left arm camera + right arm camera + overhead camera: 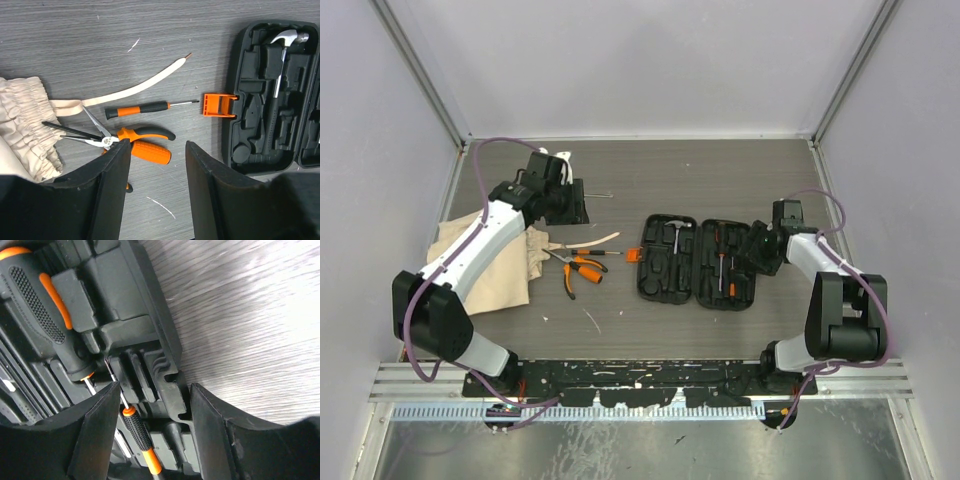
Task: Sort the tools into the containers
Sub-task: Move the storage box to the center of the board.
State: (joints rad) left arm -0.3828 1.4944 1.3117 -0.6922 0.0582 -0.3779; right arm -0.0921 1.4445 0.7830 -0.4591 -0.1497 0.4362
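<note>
Left gripper [157, 150], spread and empty, hovers over pliers [132, 134] beside the case [265, 115]. Right gripper [155, 390] is spread too. Next, probably pinch the small screwdriver.

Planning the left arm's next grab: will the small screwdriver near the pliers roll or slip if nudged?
Probably rolls: the small screwdriver has a round handle lying free on the flat table. Likely stiff and light, judging by its thin shaft.

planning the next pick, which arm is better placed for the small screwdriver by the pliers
Left. The screwdriver and pliers lie just ahead of its open jaws; the right arm's jaws sit over the tool case.
</note>
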